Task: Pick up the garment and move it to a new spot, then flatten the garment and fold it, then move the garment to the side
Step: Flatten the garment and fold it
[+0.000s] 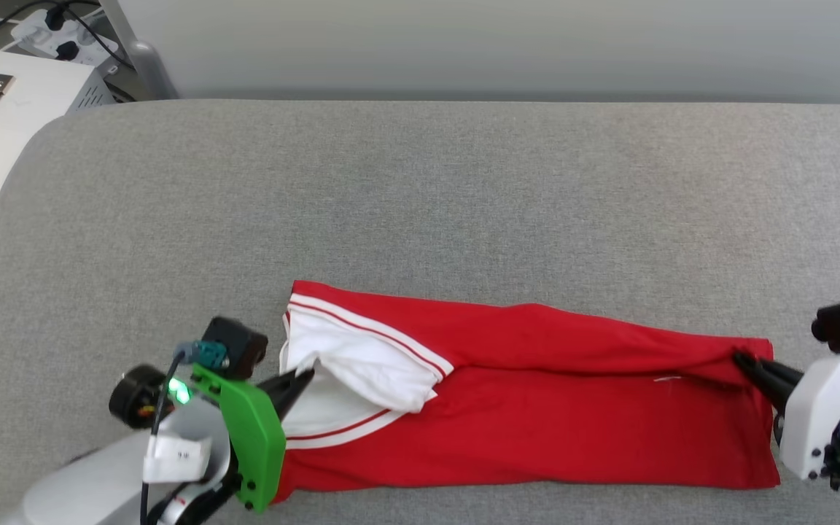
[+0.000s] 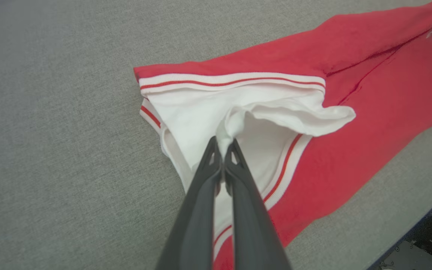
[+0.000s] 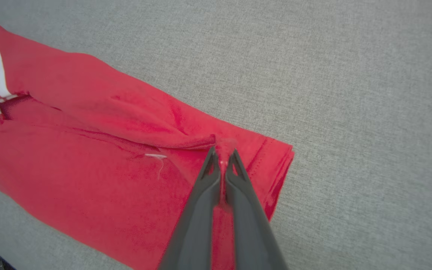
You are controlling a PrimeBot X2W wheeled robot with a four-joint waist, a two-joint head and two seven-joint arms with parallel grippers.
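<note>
Nearest the head camera, a bright green plastic bracket (image 1: 249, 430) on the left arm is seen, and the lower left corner of the garment is hidden behind it. The red soft jersey T-shirt with white sleeves (image 1: 573, 408) is laid folded into a long narrow band on the grey fabric-covered table (image 1: 420, 182), near its front edge. Its long axis runs left to right, with the sleeve end towards the robot's left and the hem end towards its right.

In the left wrist view, the left end effector (image 2: 223, 144) is shown closed on a pinch of white sleeve cloth, which is lifted into a small peak. In the right wrist view, the right end effector (image 3: 222, 153) is shown clamped on a red fold near the hem, beside a loose white thread (image 3: 156, 156). The right arm is cut off by the head view's edge.
</note>
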